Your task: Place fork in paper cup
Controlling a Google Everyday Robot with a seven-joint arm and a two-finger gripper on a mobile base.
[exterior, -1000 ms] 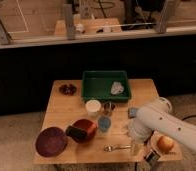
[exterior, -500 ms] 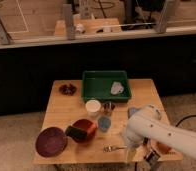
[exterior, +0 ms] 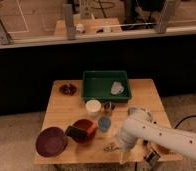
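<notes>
Left paper cup (exterior: pixel 93 106) standing untouched. Found fork (exterior: pixel 110 147) flat near table's (exterior: pixel 66 107) front edge, unlifted. Swung gripper (exterior: pixel 122 151) down leftward, just beside fork; open or closed, could not tell. Likely readied the pick.

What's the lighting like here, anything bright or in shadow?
Camera view: the wooden table is warmly lit, the panel behind it dark; the white arm is brightest; the gripper, at the table's front edge beside the fork, looks dimmer.
</notes>
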